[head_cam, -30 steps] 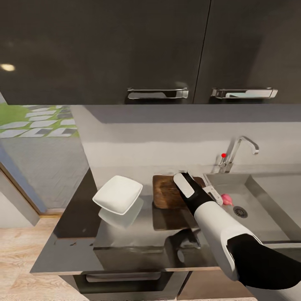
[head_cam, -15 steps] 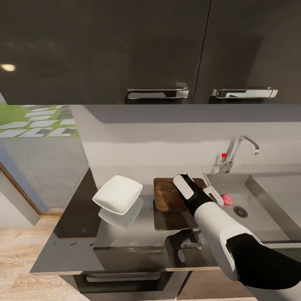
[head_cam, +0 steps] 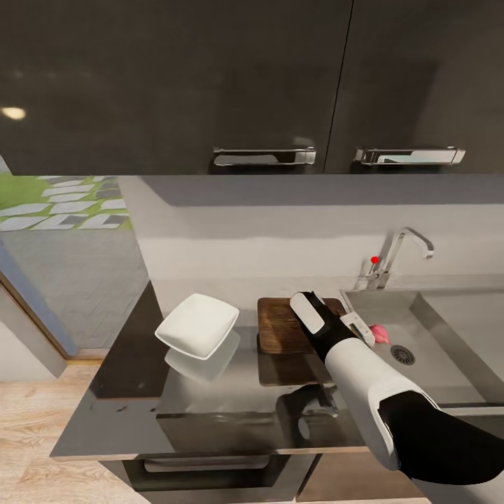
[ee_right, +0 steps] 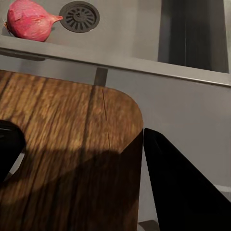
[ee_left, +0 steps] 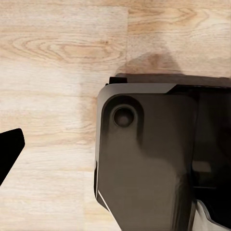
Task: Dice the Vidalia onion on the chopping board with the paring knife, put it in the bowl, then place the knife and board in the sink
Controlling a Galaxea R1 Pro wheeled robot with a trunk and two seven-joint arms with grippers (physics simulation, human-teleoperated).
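The dark brown chopping board (head_cam: 280, 325) is held just above the glossy countertop (head_cam: 210, 413), left of the sink (head_cam: 448, 329). My right gripper (head_cam: 306, 302) grips the board's sink-side end. In the right wrist view its black fingers (ee_right: 178, 183) hold the board's end between them. The pinkish Vidalia onion (head_cam: 379, 333) (ee_right: 30, 21) rests in the basin beside the drain (ee_right: 79, 16). The white bowl (head_cam: 197, 325) sits left of the board. The paring knife is hidden. In the left wrist view, a finger (ee_left: 8, 154) of the left gripper hangs over the floor.
The chrome tap with its red knob (head_cam: 400, 255) stands behind the sink. Dark wall cabinets (head_cam: 266, 84) hang above the counter. The countertop ends at the left beside a wood floor (head_cam: 28, 420). My dark base (ee_left: 149, 159) stands below the left gripper.
The right gripper has come slightly lower and nearer, and the board looks a touch nearer too. In the last half second almost nothing has moved.
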